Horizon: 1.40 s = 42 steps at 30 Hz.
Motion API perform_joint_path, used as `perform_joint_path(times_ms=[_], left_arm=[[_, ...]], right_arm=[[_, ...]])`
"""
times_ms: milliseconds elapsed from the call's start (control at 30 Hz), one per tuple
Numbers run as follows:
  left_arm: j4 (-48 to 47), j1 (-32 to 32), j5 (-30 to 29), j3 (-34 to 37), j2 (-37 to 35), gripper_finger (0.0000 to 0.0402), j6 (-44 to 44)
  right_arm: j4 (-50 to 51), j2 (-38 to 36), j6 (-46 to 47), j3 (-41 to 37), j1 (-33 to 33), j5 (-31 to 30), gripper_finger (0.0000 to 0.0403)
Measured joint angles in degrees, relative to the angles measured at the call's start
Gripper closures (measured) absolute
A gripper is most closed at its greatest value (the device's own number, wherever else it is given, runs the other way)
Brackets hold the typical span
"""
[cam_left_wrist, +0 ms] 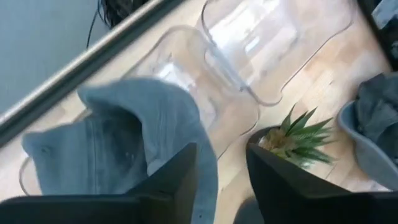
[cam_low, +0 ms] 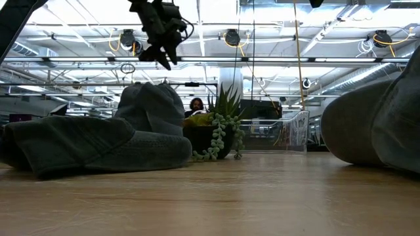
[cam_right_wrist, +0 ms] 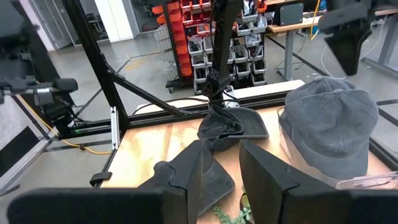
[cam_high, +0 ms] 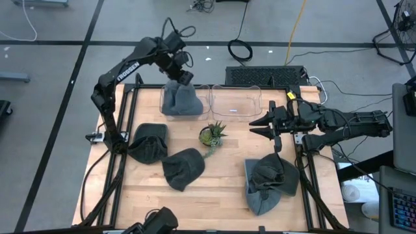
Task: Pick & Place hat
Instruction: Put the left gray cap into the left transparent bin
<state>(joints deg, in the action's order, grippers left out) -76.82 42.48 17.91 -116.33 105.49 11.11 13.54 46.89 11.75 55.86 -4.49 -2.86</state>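
Hat (cam_high: 181, 99), grey denim cap, sits in the left of two clear plastic bins (cam_high: 170, 104) at the table's far edge, crown up, filling most of that bin. Left gripper (cam_high: 182, 73) hangs just above it, at the far side. In the left wrist view the two dark fingers (cam_left_wrist: 177, 177) stand apart with a clear gap, nothing between them; the cap lies below and beyond the tips, its fabric free of both. No contact visible.

Working left to right across the wooden table (cam_high: 224, 188):
- dark cap (cam_high: 148, 142) at the left edge, near the frame rail
- second dark cap (cam_high: 182, 168) just right of it, nearer the front, the two touching or nearly so
- small potted succulent (cam_high: 211, 135) about mid-table, in front of the gap between the bins
- second clear bin (cam_high: 235, 102) right of the first, nothing in it
- grey cap (cam_high: 269, 182) at front right, lying crumpled

Right gripper (cam_high: 263, 126) waits over the table's right half, beyond the grey cap and nearer than the second bin. Its fingers (cam_right_wrist: 180, 180) are slightly parted and hold nothing.

Low view: a person's head shows behind the plant, far off in the room.
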Motion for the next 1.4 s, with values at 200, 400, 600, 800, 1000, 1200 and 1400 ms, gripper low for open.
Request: perform_joint_path(times_ms=[200, 400, 600, 800, 1000, 1200, 1400], left_arm=[[4.9, -2.7, -0.2, -4.8, -0.1, 0.0219, -6.6], [15.0, -8.7, -1.3, -4.9, 0.5, 0.0216, -21.7], [16.2, -11.6, -5.4, -4.7, 3.3, 0.0216, -29.9], [13.6, -12.4, -13.8, -4.7, 7.4, 0.0216, -32.2], [11.7, -12.4, -18.0, -4.7, 12.6, 0.0215, -31.6], [10.0, -12.1, -18.0, -4.7, 17.7, 0.0215, -32.5], [5.4, -10.8, -18.8, -4.7, 21.5, 0.0215, -31.4]], right_arm=[[0.0, 0.0, -0.3, 0.0, 0.0, 0.1, 0.031], [0.0, 0.0, 0.9, 0.0, 0.0, 0.1, 0.031], [0.0, 0.0, 1.3, 0.0, -0.2, 0.1, 0.031], [0.0, 0.0, 2.1, 0.0, -0.2, 0.1, 0.031], [0.0, 0.0, 4.1, 0.0, -0.2, 0.1, 0.031], [0.0, 0.0, 4.3, 0.0, -0.2, 0.1, 0.031], [0.0, 0.0, 5.1, 0.0, -0.2, 0.1, 0.031]])
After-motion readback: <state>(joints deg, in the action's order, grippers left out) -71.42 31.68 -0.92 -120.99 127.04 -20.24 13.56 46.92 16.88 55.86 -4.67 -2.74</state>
